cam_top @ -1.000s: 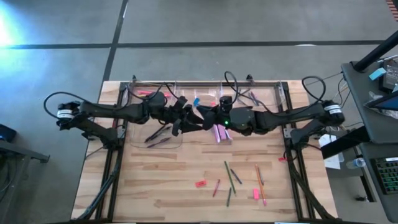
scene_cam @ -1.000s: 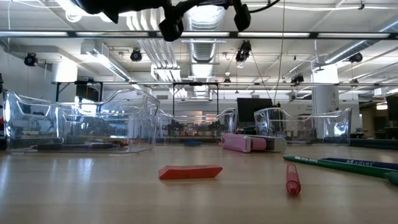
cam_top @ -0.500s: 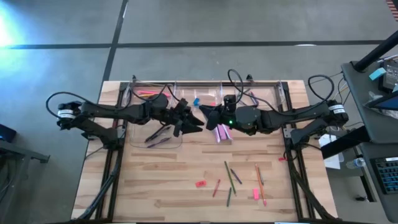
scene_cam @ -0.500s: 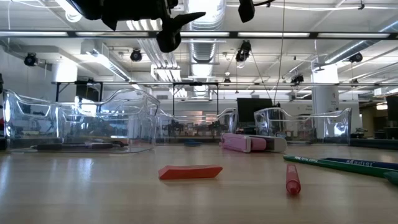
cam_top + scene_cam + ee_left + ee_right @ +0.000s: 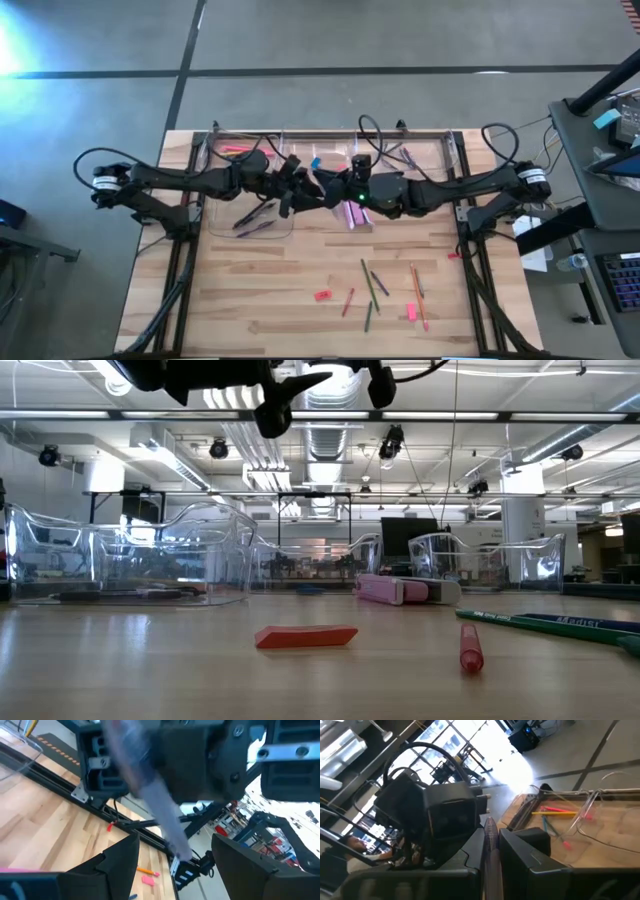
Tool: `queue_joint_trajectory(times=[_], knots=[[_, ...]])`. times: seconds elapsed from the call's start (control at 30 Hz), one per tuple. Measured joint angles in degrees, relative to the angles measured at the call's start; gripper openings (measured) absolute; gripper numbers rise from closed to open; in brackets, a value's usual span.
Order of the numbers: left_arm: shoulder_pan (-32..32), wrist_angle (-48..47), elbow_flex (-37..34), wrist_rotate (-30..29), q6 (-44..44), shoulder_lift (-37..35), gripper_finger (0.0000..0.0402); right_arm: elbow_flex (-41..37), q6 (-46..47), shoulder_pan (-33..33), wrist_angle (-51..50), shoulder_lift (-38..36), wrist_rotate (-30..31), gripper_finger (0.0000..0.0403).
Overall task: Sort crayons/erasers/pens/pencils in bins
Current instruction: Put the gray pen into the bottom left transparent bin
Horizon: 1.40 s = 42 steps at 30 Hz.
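My two grippers meet high above the table's middle, just in front of the clear bins [image 5: 250, 215]. My right gripper [image 5: 327, 188] is shut on a thin grey-purple stick [image 5: 490, 837], a pen or pencil. My left gripper [image 5: 306, 195] is open and faces it. In the left wrist view [image 5: 175, 865] the stick's free end [image 5: 177, 847] reaches between the left fingers, which stand wide on either side of it. Loose pencils [image 5: 368, 285], a red crayon [image 5: 347, 301] and pink erasers [image 5: 322, 295] lie on the near half of the table. My right gripper pinches the stick between its two fingers [image 5: 470, 857], and the stick lies along them. Its end [image 5: 489, 822] sticks out ahead toward the left gripper. The stick is lifted clear, well above the table and bins.
Clear bins stand along the far edge, one with dark pens [image 5: 255, 218], one with pink and yellow sticks [image 5: 235, 149], one with small blocks [image 5: 316, 160]. Pink pieces [image 5: 355, 215] lie beside them. In the low view an eraser [image 5: 305, 636] and a crayon [image 5: 470, 650] lie near.
My right gripper drew back a little toward the table's right edge with the stick. It has then come back toward my left gripper, so the two stand close together again. My left gripper has stayed about where it was.
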Motion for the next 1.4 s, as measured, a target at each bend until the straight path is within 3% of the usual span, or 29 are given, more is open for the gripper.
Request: queue_joint_trajectory(times=[0.33,0.5,0.77,1.0,1.2,1.4], knots=[[0.0,0.44,0.09,-1.14,0.0,0.0,0.0225,0.0,1.9,0.02,1.02,2.04,-0.02,0.0038],[0.0,0.36,0.0,-1.48,0.0,0.0,0.0166,0.0,1.88,-0.35,1.32,2.04,-0.41,0.0038],[0.08,-0.27,-0.15,-1.93,-0.31,0.0,0.0024,0.0,0.38,-0.75,2.13,1.94,-1.53,0.0039],[1.84,-3.58,-0.3,0.01,2.17,-2.33,0.0023,0.02,-3.11,-1.53,1.38,0.04,-2.9,0.0082],[5.45,-20.57,0.22,0.89,12.29,-11.26,0.0023,0.09,-5.76,-1.71,-1.36,-3.45,-2.39,0.016],[7.1,-52.49,2.2,-1.84,28.25,-19.63,0.0023,0.09,-10.68,-1.65,-6.02,-7.3,-1.33,0.0226]])
